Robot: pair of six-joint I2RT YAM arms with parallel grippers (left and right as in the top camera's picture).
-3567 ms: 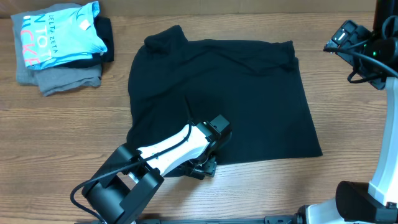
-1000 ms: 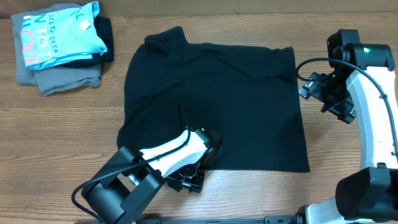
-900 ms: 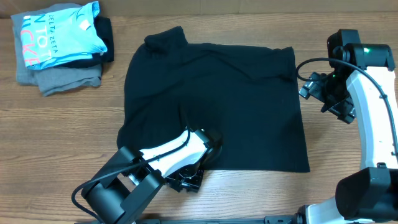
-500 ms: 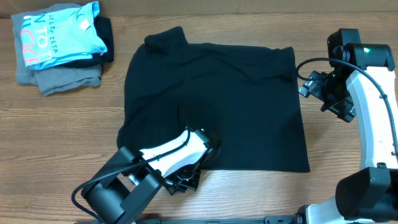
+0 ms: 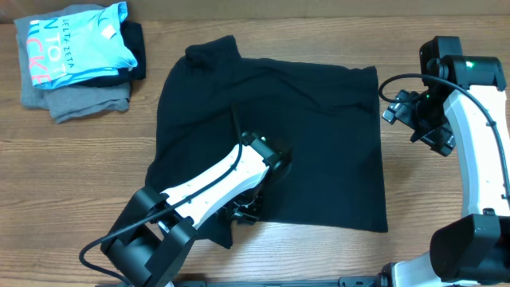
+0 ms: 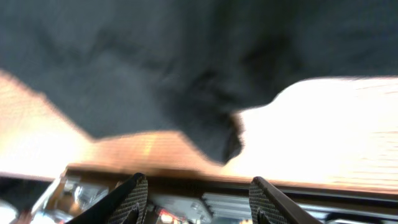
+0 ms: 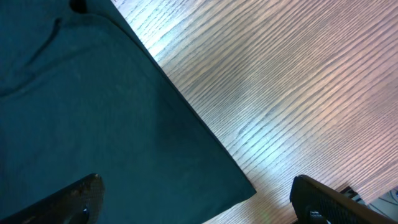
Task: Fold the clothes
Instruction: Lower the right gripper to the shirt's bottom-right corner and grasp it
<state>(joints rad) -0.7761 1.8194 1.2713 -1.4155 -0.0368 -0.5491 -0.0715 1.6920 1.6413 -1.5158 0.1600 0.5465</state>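
Left claw (image 6: 199,200) has swung up over the black shirt (image 5: 319,135), whose hem has drawn inward. The blue shirt (image 5: 76,40) partly reads "ZETA". Left claw is released, hem edge just ahead. Right claw (image 7: 200,208) is released above the shirt's right edge, bare table (image 5: 80,175) beyond.

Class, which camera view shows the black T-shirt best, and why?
The overhead view: nearly the whole black T-shirt shows, spread on the table, only the left arm covering part. The left wrist view gives a blurred stretch of fabric and edge; the right wrist view shows just one corner on the wood.
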